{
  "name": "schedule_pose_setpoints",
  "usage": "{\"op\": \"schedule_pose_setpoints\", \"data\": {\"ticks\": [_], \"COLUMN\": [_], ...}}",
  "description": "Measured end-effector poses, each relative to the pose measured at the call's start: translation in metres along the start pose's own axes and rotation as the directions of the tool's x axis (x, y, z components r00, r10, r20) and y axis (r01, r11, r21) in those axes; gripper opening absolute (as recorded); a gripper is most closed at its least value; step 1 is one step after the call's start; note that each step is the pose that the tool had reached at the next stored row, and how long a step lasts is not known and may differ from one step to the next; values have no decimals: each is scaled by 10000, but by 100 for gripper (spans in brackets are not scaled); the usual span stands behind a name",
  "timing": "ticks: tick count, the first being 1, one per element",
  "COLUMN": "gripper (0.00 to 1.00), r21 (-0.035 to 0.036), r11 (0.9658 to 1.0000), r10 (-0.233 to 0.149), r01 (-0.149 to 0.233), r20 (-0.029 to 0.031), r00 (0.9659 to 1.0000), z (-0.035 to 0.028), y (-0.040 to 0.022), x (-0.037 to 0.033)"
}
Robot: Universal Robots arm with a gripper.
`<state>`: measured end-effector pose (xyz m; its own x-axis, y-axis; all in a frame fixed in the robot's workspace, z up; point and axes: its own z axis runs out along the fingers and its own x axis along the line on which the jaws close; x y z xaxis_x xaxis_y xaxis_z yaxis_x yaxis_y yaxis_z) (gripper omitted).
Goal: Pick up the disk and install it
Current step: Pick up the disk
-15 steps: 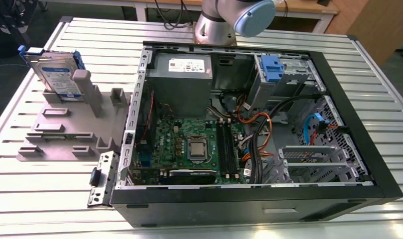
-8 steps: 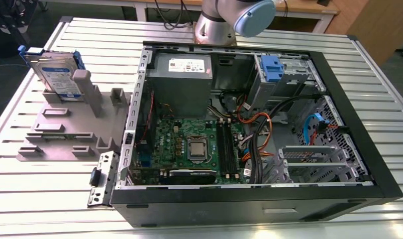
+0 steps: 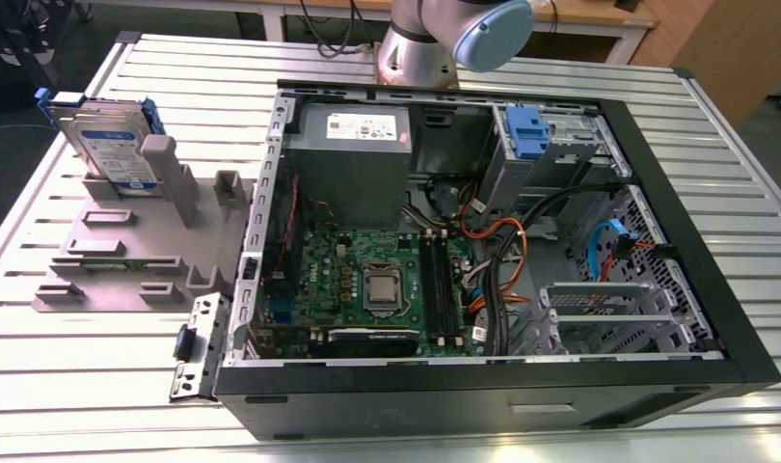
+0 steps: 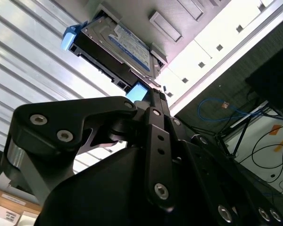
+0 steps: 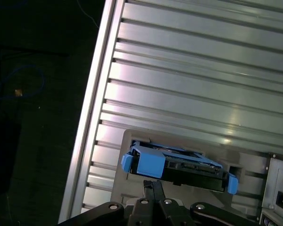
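The disk (image 3: 108, 145) stands on edge in a grey holder (image 3: 121, 260) on the slatted metal desk (image 3: 56, 367), at the exterior view's left, beside an open computer case (image 3: 699, 289). In both wrist views the pincer (image 5: 153, 182) (image 4: 153, 94), fingers drawn together and gripping nothing, points at the disk's blue carrier; whether they touch cannot be told.

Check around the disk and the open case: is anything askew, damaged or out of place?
Nothing stands out. The disk stands on edge in its grey holder at the exterior view's left, and the open computer case lies flat on the table, its cables inside.
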<state>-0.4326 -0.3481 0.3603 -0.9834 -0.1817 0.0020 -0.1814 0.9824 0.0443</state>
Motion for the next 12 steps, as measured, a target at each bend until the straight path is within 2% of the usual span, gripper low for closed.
{"op": "schedule_pose_setpoints", "data": {"ticks": [12], "gripper": [11], "r21": [0], "r11": [9999], "r10": [-144], "r01": [144], "r20": [-7], "r00": [9999], "z": [0], "y": [0], "x": [0]}}
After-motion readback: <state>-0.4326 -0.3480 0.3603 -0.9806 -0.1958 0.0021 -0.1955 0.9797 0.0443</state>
